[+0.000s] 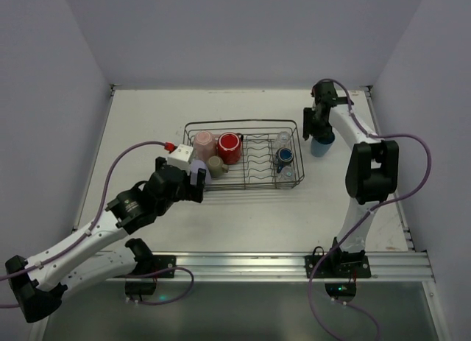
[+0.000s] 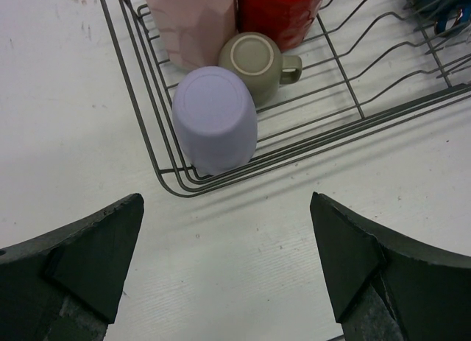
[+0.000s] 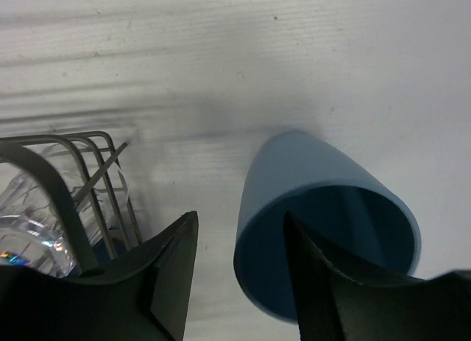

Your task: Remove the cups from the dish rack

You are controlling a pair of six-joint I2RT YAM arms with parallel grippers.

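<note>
left gripper [image 2: 227,230] spread; dark wire dish rack [image 2: 331,135] rim bars your upturned lavender plastic tumbler [image 2: 215,120]. right gripper [image 3: 241,238] sits slack astride the light-blue tumbler [image 3: 302,164] wall.

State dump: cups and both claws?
Lavender tumbler: mouth down, in rack corner.
Olive cup: mouth down, in rack.
Pink cup: in rack.
Red mug: in rack.
Dark blue cup: in rack.
Light-blue tumbler: mouth up, on table, outside rack.
Left claw: open, empty.
Right claw: open, astride light-blue tumbler's wall.

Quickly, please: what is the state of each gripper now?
Left gripper: open, holding nothing.
Right gripper: open, one finger inside the blue cup, one outside with a gap showing; not clamped.
</note>
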